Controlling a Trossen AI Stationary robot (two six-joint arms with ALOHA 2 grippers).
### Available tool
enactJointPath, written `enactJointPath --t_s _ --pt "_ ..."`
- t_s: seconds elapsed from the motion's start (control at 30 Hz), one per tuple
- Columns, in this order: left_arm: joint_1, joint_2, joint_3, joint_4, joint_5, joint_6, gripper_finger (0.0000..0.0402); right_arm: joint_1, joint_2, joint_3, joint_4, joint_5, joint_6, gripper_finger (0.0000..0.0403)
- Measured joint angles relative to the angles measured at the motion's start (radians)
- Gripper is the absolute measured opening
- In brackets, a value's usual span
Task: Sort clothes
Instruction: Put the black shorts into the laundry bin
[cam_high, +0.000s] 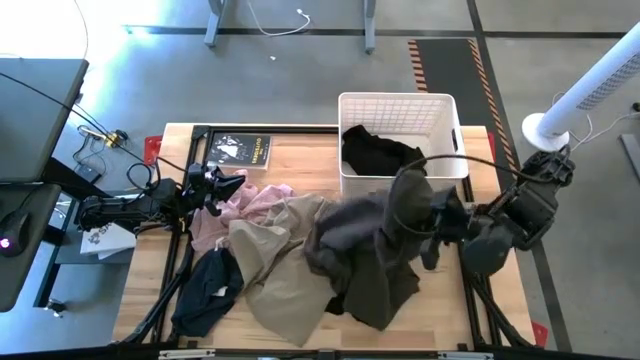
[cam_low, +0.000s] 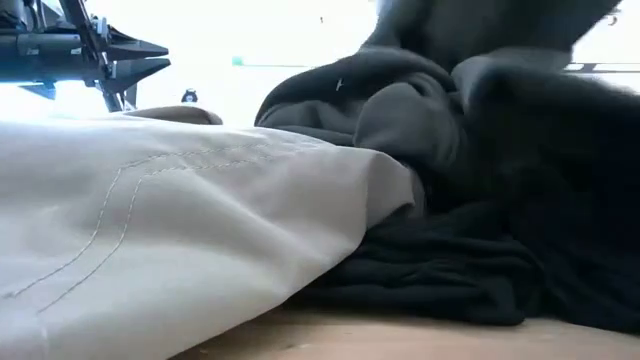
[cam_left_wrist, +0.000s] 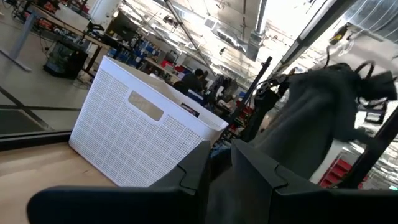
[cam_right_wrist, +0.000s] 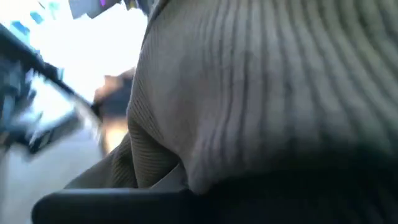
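Right gripper (cam_high: 425, 215) is over the table's right half, in front of the basket (cam_high: 398, 105), with the olive-brown garment (cam_high: 365, 250) bunched up against it. The cloth hangs from it and drapes down onto the pile. Ribbed olive fabric fills the right wrist view. The fingers are buried in the cloth; I take them as clamped on it.

Left gripper (cam_high: 222, 185) hovers at the left side of the table, over the edge of the pink garment (cam_high: 245, 205), just in front of the book (cam_high: 240, 150). In the left wrist view its two fingers (cam_left_wrist: 193, 171) stand close together with a narrow gap and nothing between them.

Clothes:
- Pink: left-centre, partly under the beige garment (cam_high: 285, 265).
- Beige: spread across the middle, reaching the front edge. It fills the foreground of the low view.
- Navy garment (cam_high: 205, 290): front left, beside the beige one.
- Black garment (cam_high: 375, 150): inside the basket, at the back right of the table.
- Olive-brown: right of centre, overlapping the beige one, partly lifted.
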Motion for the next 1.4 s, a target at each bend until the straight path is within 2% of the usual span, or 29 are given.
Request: enactJointPath --t_s 0.07,0.27,0.33,0.4,0.47,0.63,0.67,0.77,0.9,1.03,1.17,1.27,1.33,1.4 --pt "0.0 0.0 0.0 0.0 0.0 0.0 0.0062 0.022 0.002 0.0 -0.095 -0.184 0.159 0.0044" --pt "0.0 0.0 0.0 0.0 -0.001 0.0 0.0062 0.119 0.036 0.0 -0.256 -0.646 0.496 0.0043" --pt "0.0 0.0 0.0 0.0 -0.001 0.0 0.0062 0.152 0.047 -0.014 -0.256 -0.787 0.615 0.0042" --pt "0.0 0.0 0.0 0.0 -0.001 0.0 0.0062 0.185 0.054 -0.043 -0.254 -0.859 0.721 0.0042" --pt "0.0 0.0 0.0 0.0 -0.001 0.0 0.0062 0.206 0.055 -0.098 -0.254 -0.883 0.798 0.0041" --pt "0.0 0.0 0.0 0.0 -0.001 -0.001 0.0062 0.22 0.055 -0.311 -0.258 -0.985 0.866 0.0048" --pt "0.0 0.0 0.0 0.0 -0.001 -0.006 0.0062 0.224 0.055 -0.358 -0.254 -0.984 0.835 0.0055" --pt "0.0 0.0 0.0 0.0 0.0 -0.009 0.0062 0.25 0.056 -0.49 -0.209 -0.894 0.758 0.0082" --pt "0.0 0.0 0.0 0.001 0.0 -0.018 0.0062 0.239 0.055 -0.577 -0.176 -0.923 0.744 0.0121" --pt "0.0 0.0 0.0 0.0 -0.005 -0.018 0.0062 0.215 0.054 -0.508 -0.16 -0.931 0.691 0.0163" --pt "0.0 0.0 0.0 0.0 -0.005 -0.017 0.0062 0.197 0.053 -0.316 -0.23 -0.885 0.667 0.02" --pt "0.0 0.0 0.0 0.0 -0.005 -0.016 0.0062 0.197 0.052 -0.144 -0.215 -0.711 0.649 0.0216" --pt "0.0 0.0 0.0 0.0 -0.005 -0.016 0.0062 0.197 0.051 -0.055 -0.136 -0.502 0.559 0.022" --pt "0.0 0.0 0.0 0.0 -0.005 -0.015 0.0062 0.191 0.051 -0.007 0.009 -0.289 0.385 0.0221"
